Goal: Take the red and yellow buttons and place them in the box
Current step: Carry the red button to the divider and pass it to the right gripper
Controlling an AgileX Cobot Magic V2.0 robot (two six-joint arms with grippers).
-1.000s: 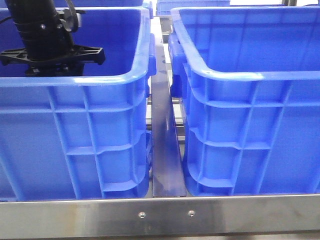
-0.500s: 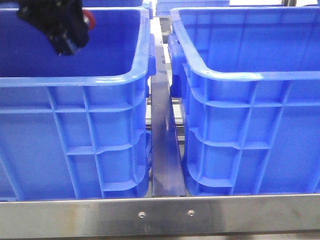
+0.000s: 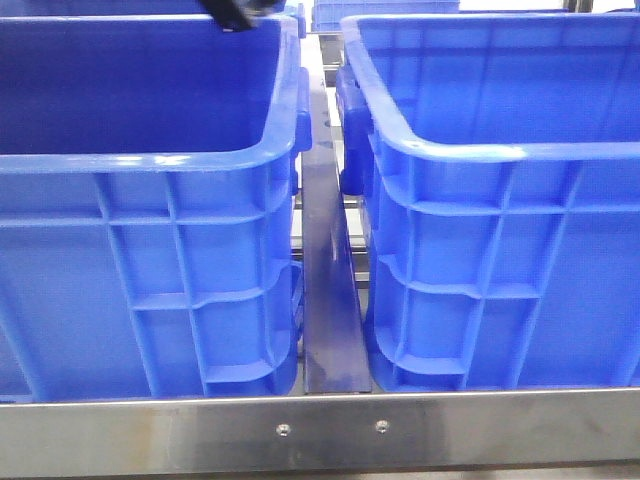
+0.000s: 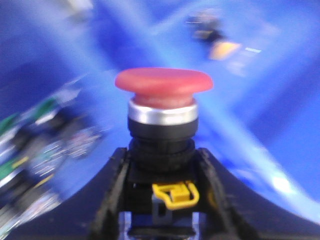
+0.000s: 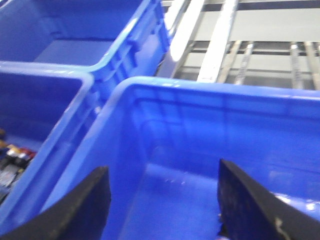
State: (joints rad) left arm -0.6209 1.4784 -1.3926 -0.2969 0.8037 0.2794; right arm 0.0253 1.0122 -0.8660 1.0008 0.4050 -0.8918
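Red mushroom-capped push button point(image 4: 163, 87) w/ silver collar and dark body sits clamped between the two black fingers point(image 4: 112, 200) of the left gripper point(image 4: 162, 200), cap pointing away from the wrist cam, a small yellow clip point(image 4: 175, 195) showing on its body betw. the fingers. Fingers are narrow, pressed on the button's dark base on both sides. Background in left wrist view is motion-blurred: blue plastic, plus a jumble of dark, green and silver parts point(image 4: 35, 150) at one side, and another small dark item w/ yellow-orange patch point(image 4: 215, 37) further off, too blurred to identify.

Front view: two large blue plastic crates side by side, left crate point(image 3: 150, 250) and right crate point(image 3: 500, 250), standing on a metal frame rail point(image 3: 330, 430), w/ a metal divider strip point(image 3: 330, 300) betw. them. Only a small black bit of the left arm point(image 3: 232, 14) shows at the top edge, above the left crate's far rim. Button itself not visible in that view.

Right gripper point(image 5: 165, 200): its two black fingers point(image 5: 80, 207) stand wide apart, nothing betw. them, hovering above the interior of a blue crate point(image 5: 210, 125). Next to it another blue crate point(image 5: 40, 115) holds some small mixed parts point(image 5: 12, 157) at its bottom. Yellow-capped button can't be picked out w/ certainty anywhere.
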